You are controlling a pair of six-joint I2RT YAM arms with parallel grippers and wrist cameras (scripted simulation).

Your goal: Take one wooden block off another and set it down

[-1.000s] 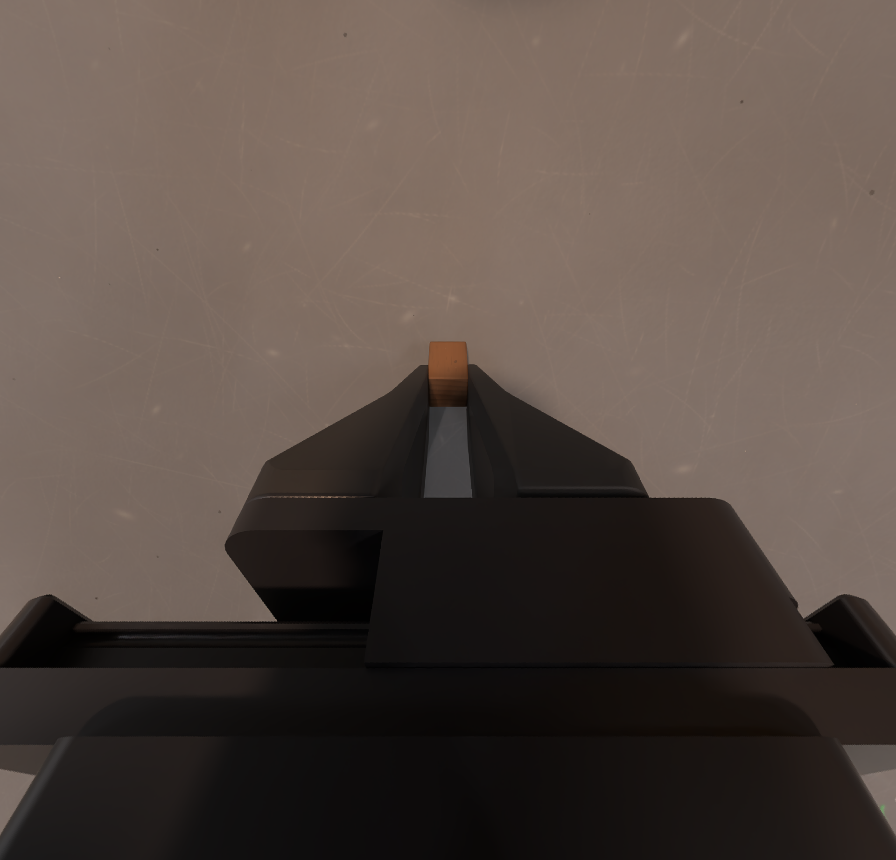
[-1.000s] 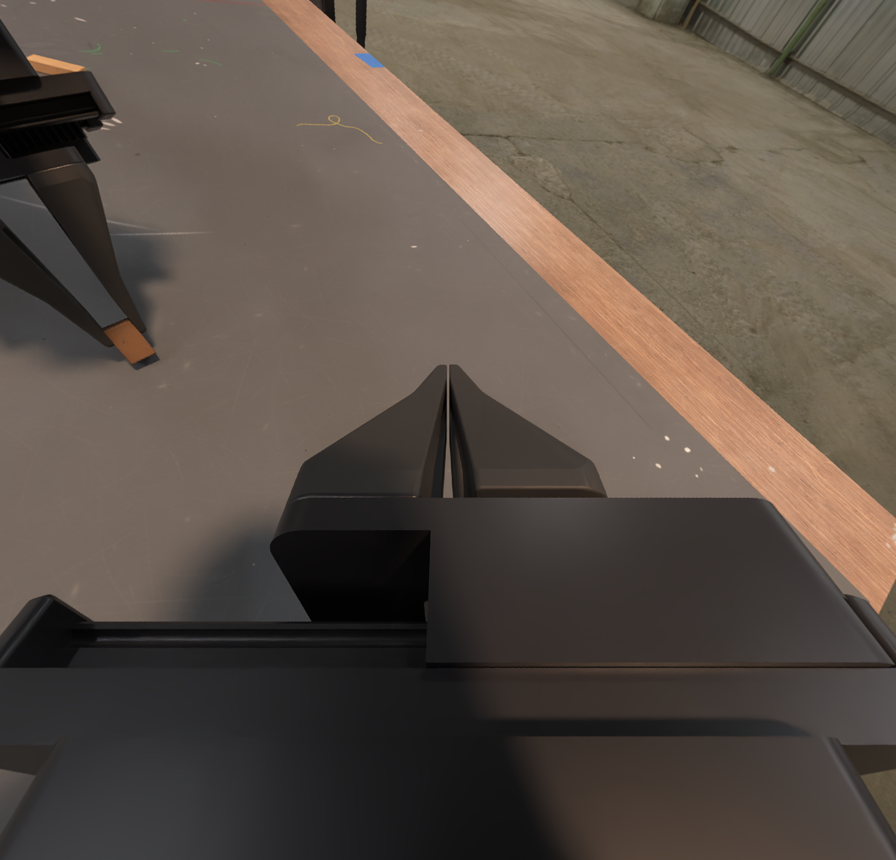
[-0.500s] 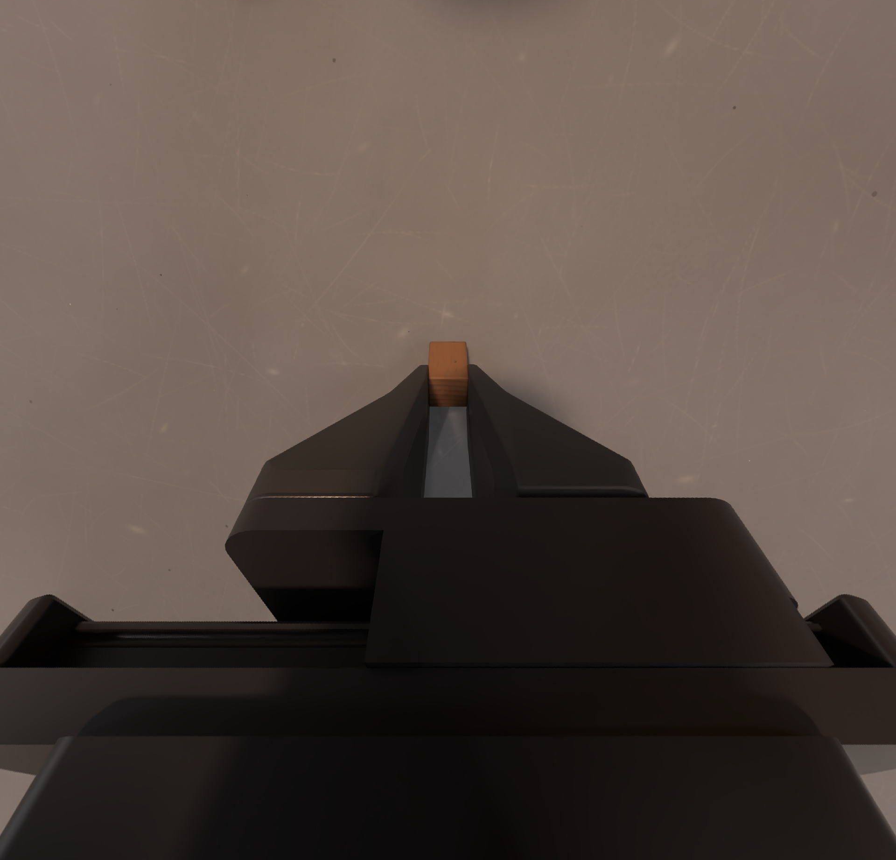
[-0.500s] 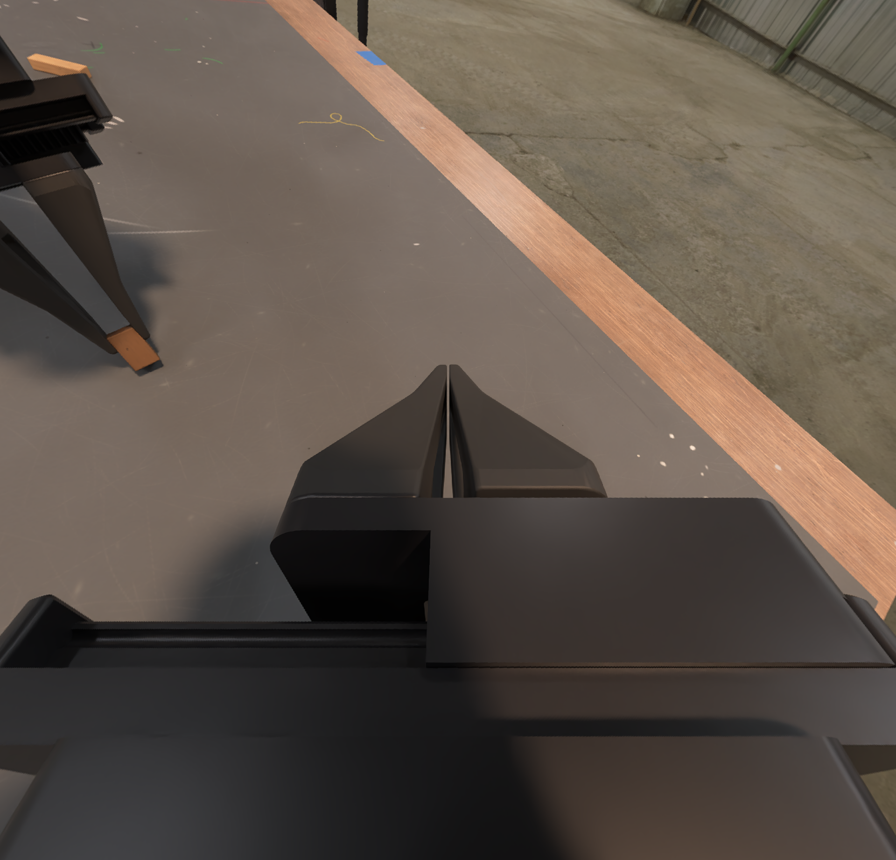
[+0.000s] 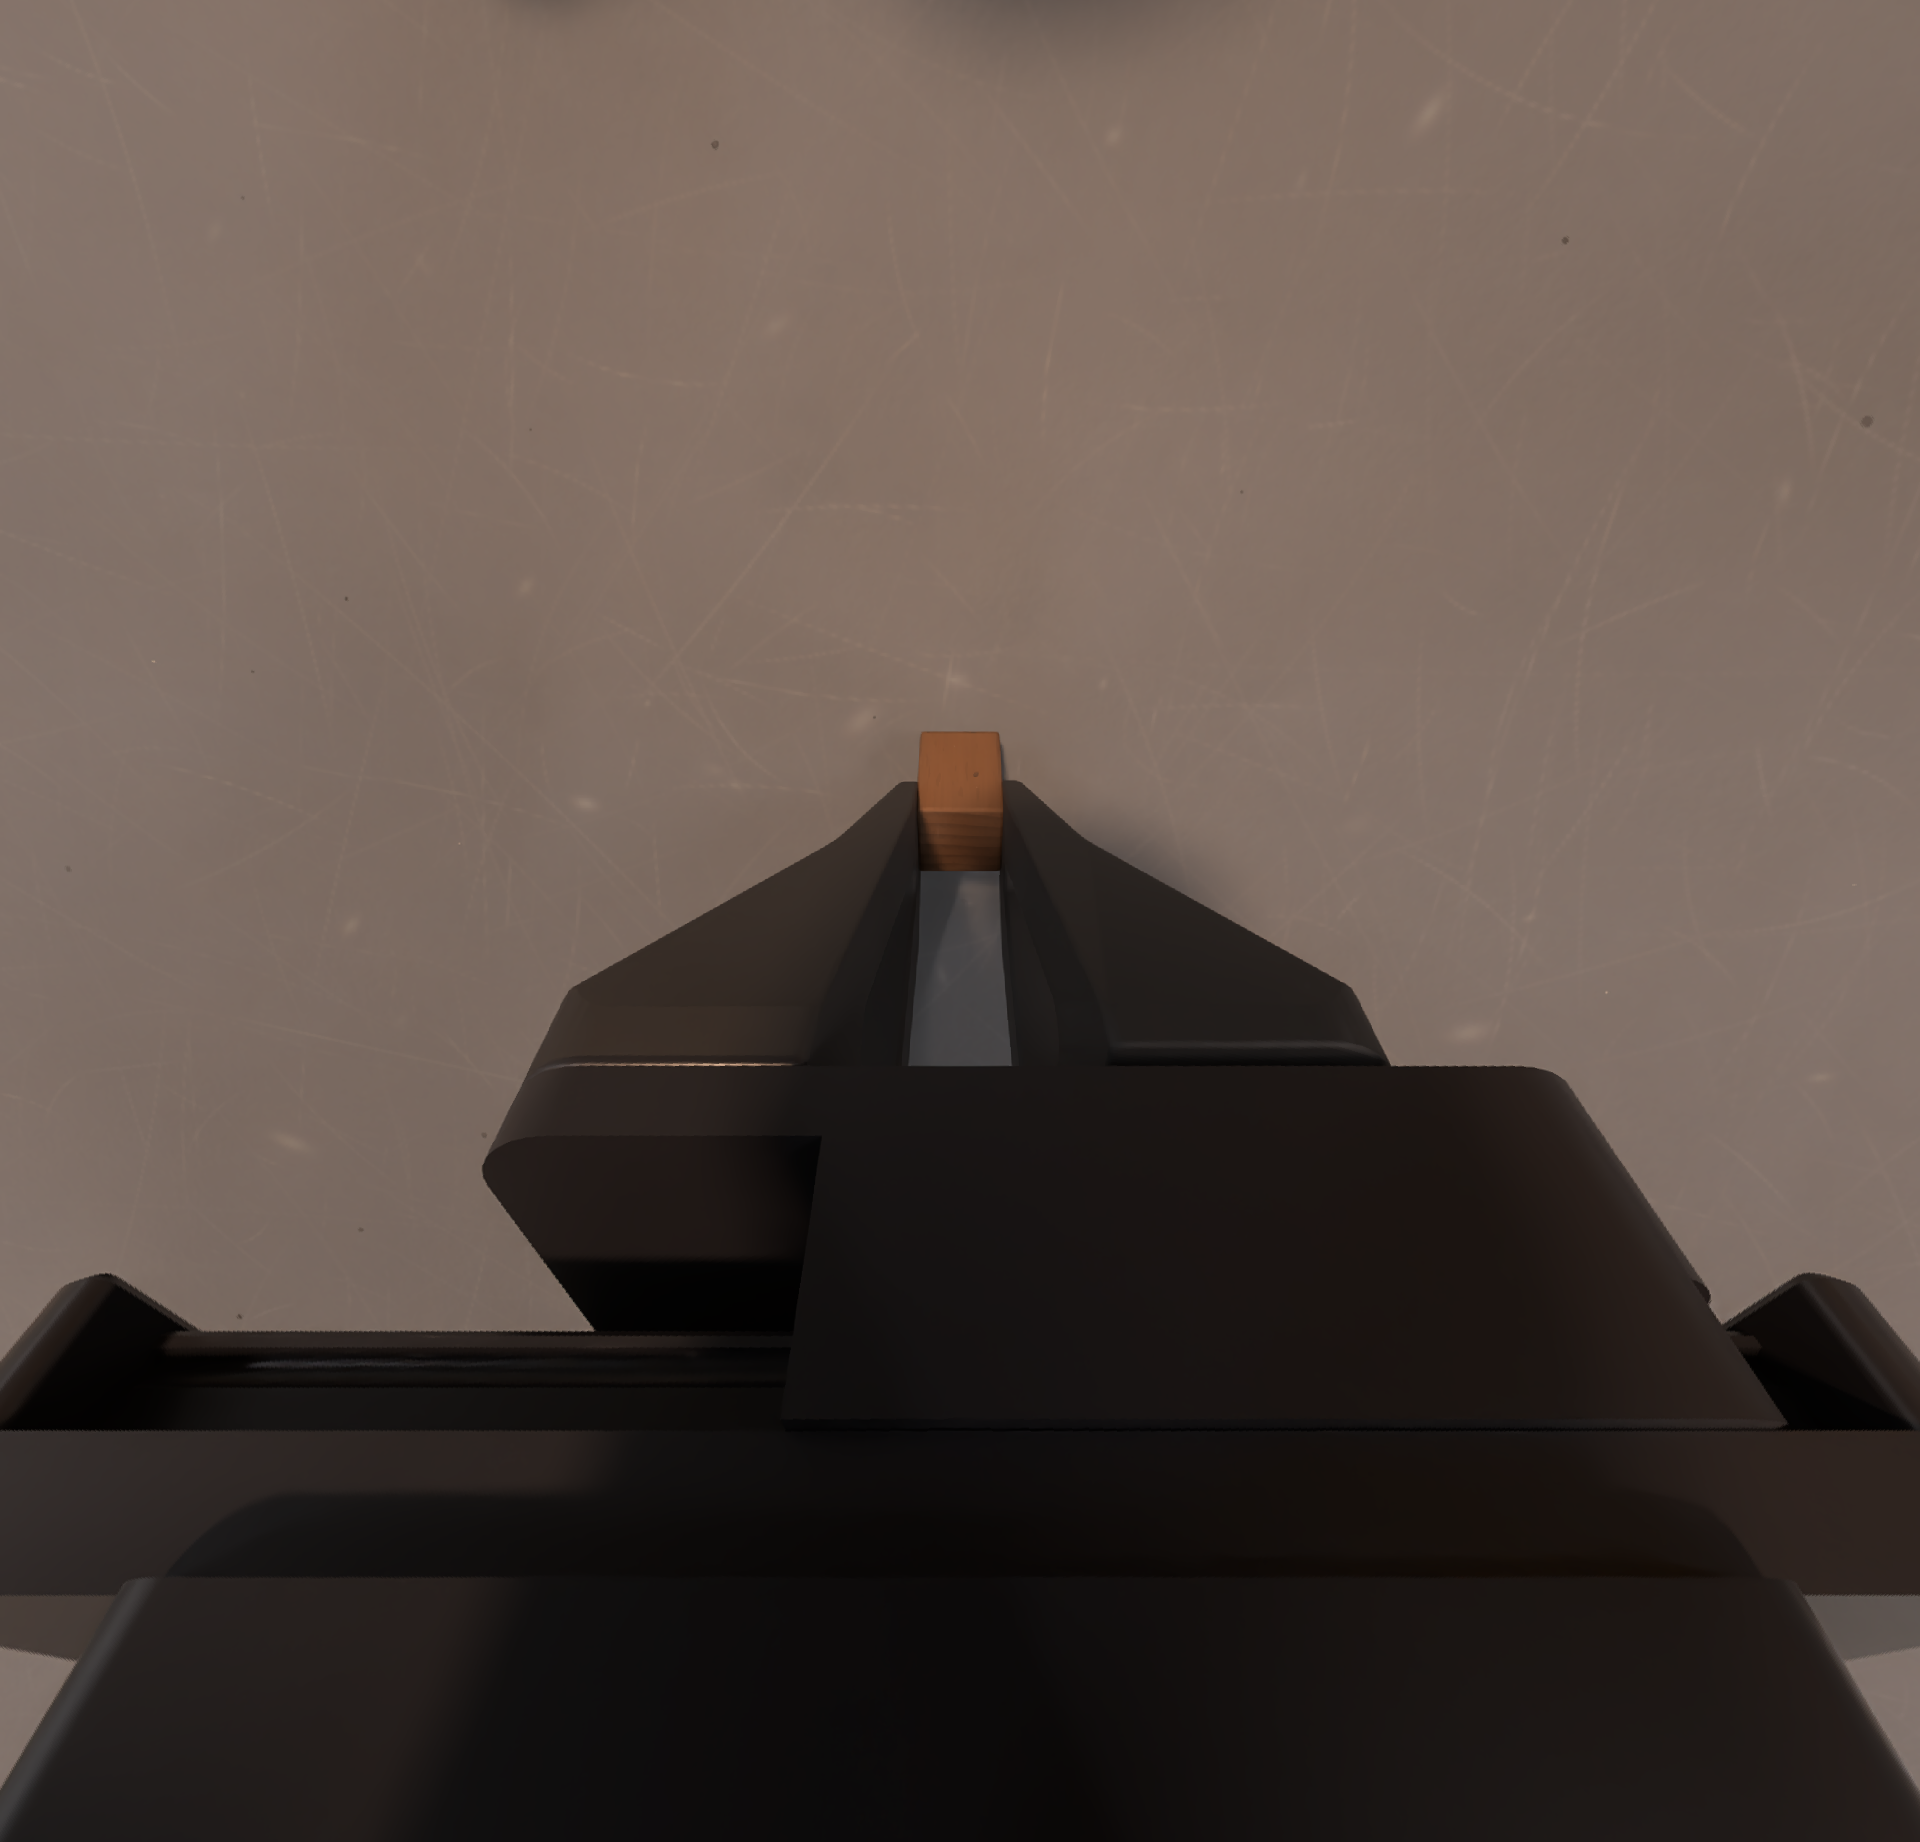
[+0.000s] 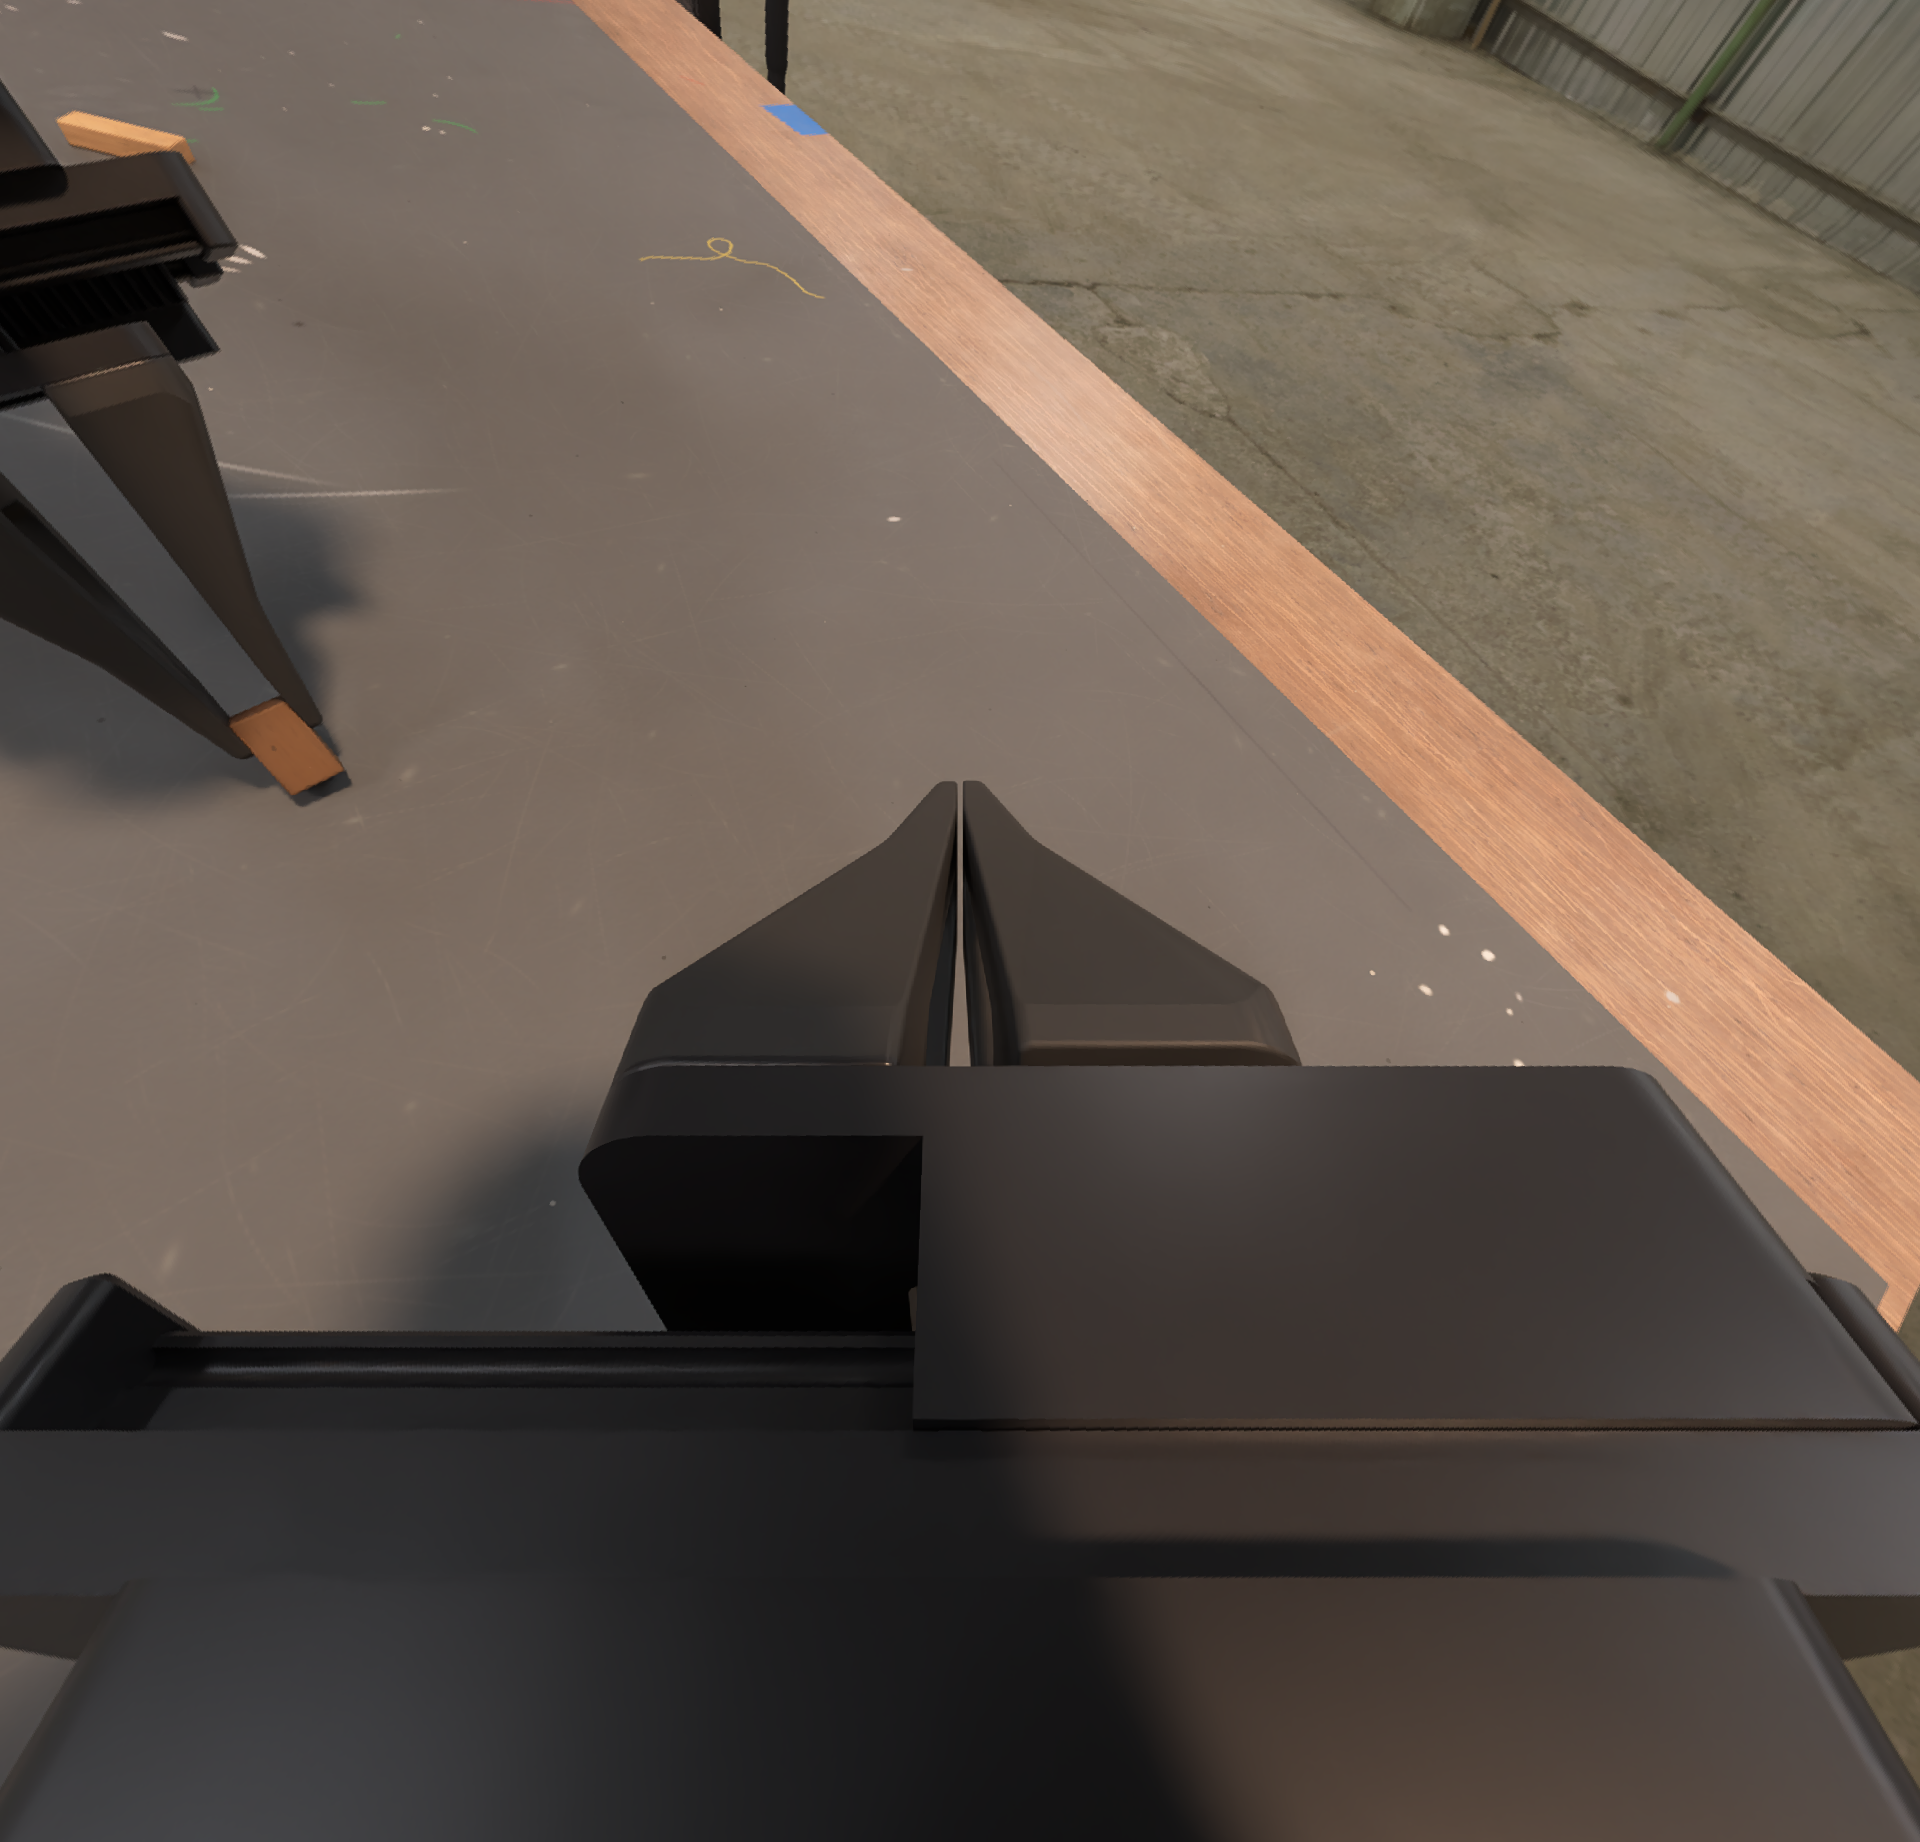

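Note:
My left gripper (image 5: 959,805) is shut on a small orange-brown wooden block (image 5: 958,790), which sticks out past the fingertips above the scratched grey table (image 5: 520,442). In the right wrist view the left gripper (image 6: 272,738) points steeply down at the far left. The block (image 6: 289,750) in its tips is at or just above the tabletop, with a thin shadow under it. A second wooden block (image 6: 125,135) lies flat on the table farther back, partly behind the left gripper's body. My right gripper (image 6: 958,790) is shut and empty, hovering over the table to the right.
The table's wooden edge strip (image 6: 1247,566) runs diagonally on the right, with concrete floor (image 6: 1455,286) beyond it. A blue tape patch (image 6: 795,118) sits on the strip. Black legs (image 6: 774,5) stand past the far corner.
The left gripper has sunk slightly toward the table with the block still in it. The right gripper has shifted very slightly, and the far block has not moved.

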